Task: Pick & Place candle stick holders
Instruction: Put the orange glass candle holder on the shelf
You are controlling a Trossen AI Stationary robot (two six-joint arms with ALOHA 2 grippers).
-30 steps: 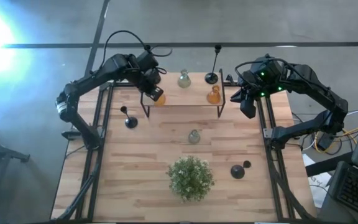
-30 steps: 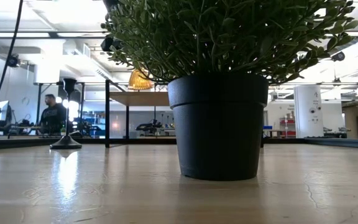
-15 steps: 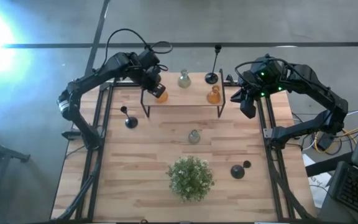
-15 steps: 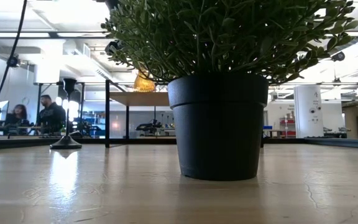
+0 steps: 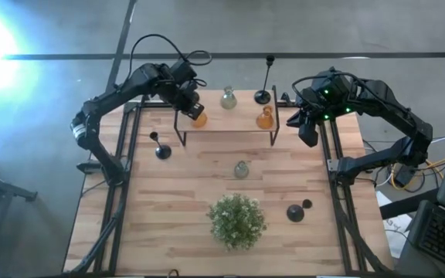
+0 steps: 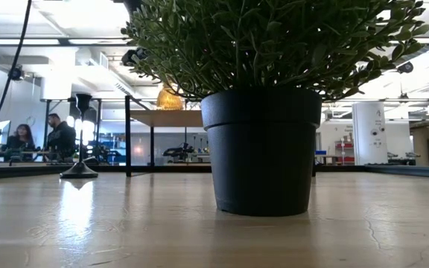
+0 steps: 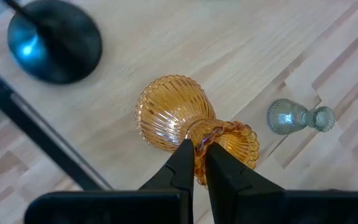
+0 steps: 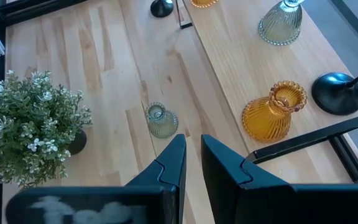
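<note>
Plant [image 6: 263, 45]: fills the low view's middle and hides most of the worktop [image 6: 88, 223] behind it; foliage cut off by the top edge.
Amber holder [image 7: 188, 127]: rim partly covered by the left gripper's fingers [image 7: 182, 167] in the left wrist view.
Pale glass holder [image 8: 283, 22]: top cut off by the right wrist picture's edge.
Two people [image 6: 43, 138]: distant in the low view, too small for detail.
</note>
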